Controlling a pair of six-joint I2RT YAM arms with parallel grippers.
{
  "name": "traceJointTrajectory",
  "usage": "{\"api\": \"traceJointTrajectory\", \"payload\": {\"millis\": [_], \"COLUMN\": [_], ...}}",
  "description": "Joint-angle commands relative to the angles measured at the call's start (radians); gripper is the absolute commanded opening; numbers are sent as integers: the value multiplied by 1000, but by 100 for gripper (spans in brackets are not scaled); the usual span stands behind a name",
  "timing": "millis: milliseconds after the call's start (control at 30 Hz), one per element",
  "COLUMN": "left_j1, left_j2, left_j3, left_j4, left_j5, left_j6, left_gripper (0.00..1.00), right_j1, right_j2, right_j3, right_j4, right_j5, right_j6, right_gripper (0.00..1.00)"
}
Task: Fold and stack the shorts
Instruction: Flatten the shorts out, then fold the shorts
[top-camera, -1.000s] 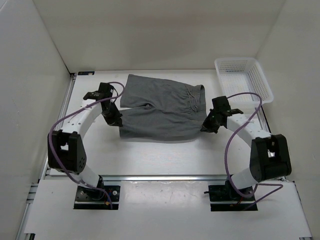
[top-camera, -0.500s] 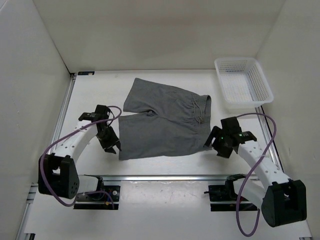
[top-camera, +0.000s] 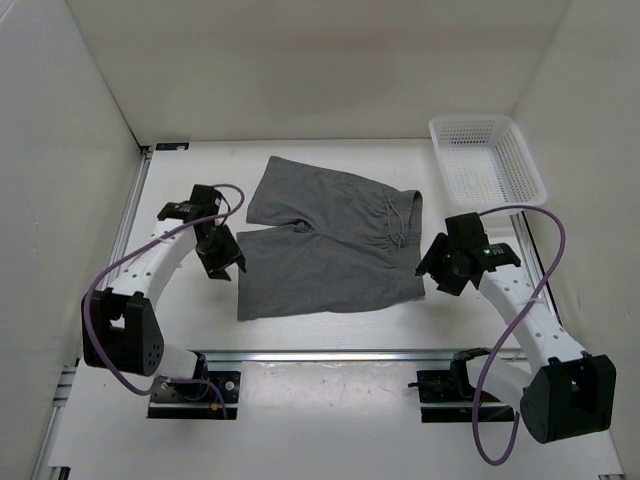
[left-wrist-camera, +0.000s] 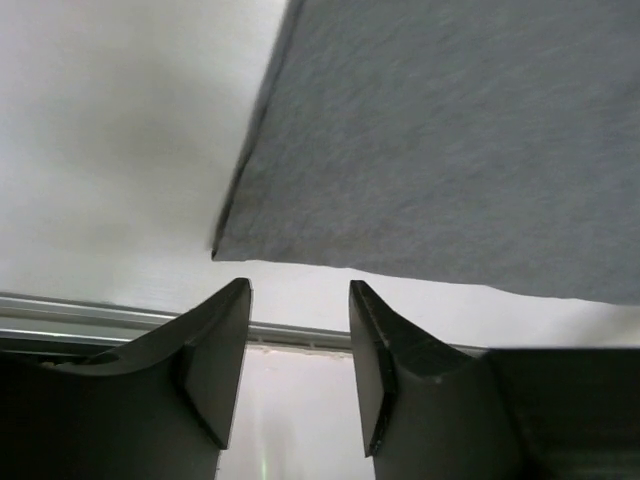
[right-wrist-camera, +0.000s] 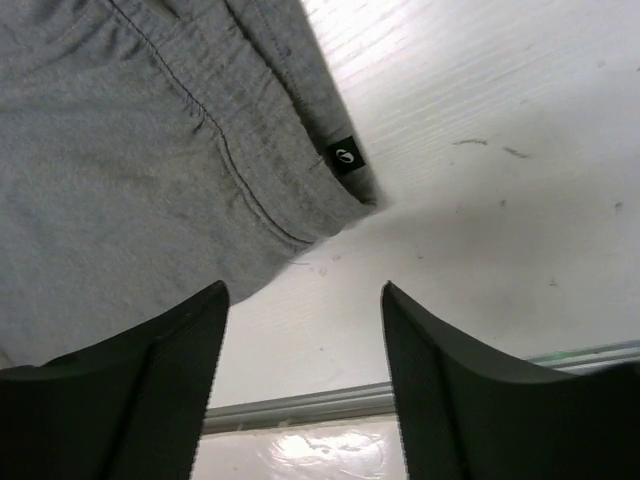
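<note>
- grey shorts (top-camera: 325, 240) lie flat mid-table, waistband to the right, legs to the left
- left gripper (left-wrist-camera: 299, 290) just off the leg hem, jaws apart, holding nothing
- right gripper (right-wrist-camera: 304, 290) beside the waistband corner, same deal
- white mesh basket (top-camera: 487, 160) in the far right corner, apart from the shorts

shorts (left-wrist-camera: 450, 150) cut off in both wrist views, label (right-wrist-camera: 345, 155) mark unreadable

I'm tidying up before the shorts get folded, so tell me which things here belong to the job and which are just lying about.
For the job: shorts; left gripper and right gripper, both open, holding nothing.
Just lying about: basket, far right.
</note>
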Motion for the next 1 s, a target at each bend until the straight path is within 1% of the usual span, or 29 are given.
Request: {"api": "traceJointTrajectory", "payload": {"millis": [0, 67, 100, 133, 200, 267, 333, 400, 533, 567, 600, 667, 700, 733, 800, 900, 933, 967], "left_j1": [-3, -3, -3, -3, -12, -12, -33, -33, -44, -44, -44, -44, -44, -44, -44, -44, -53, -53], "left_j2": [-68, -89, -98, -108, -108, -83, -37, -14, -14, -14, -14, 15, 29, 56, 78, 87, 78, 64], "left_j3": [-167, -243, -275, -327, -361, -383, -404, -419, -444, -444, -444, -433, -420, -420, -395, -395, -395, -395], "left_j4": [16, 56, 71, 102, 131, 167, 180, 194, 216, 225, 225, 236, 236, 236, 236, 236, 236, 236], "left_j5": [27, 88, 105, 119, 139, 139, 148, 148, 133, 133, 116, 98, 72, 58, 6, -5, -5, -14], "left_j6": [-46, -73, -85, -103, -114, -114, -114, -126, -171, -185, -185, -194, -194, -194, -194, -212, -212, -212], "left_gripper": [56, 58, 59, 59, 60, 60, 60, 60, 57, 57, 54, 49, 44, 42, 41, 42, 42, 42], "right_j1": [-19, -19, -19, -19, -19, -19, -19, -19, -49, -50, -50, -50, -50, -50, -50, -50, -50, -50], "right_j2": [9, 9, 23, 41, 77, 161, 225, 226, 143, 129, 118, 109, 109, 109, 109, 109, 109, 109], "right_j3": [-46, -84, -84, -84, -32, 37, 65, 37, -76, -96, -127, -148, -170, -179, -188, -198, -198, -198], "right_j4": [52, 82, 104, 104, 118, 118, 78, 69, 117, 128, 138, 150, 161, 179, 188, 208, 223, 246], "right_j5": [-133, -163, -163, -163, -151, -136, -125, -125, -166, -180, -191, -212, -221, -221, -235, -226, -226, -215], "right_j6": [31, 43, 43, 22, -37, -66, -66, -39, 36, 47, 47, 72, 72, 72, 81, 81, 81, 81], "right_gripper": [70, 78, 80, 80, 81, 81, 81, 82, 82, 81, 81, 77, 77, 76, 74, 70, 70, 67]}}
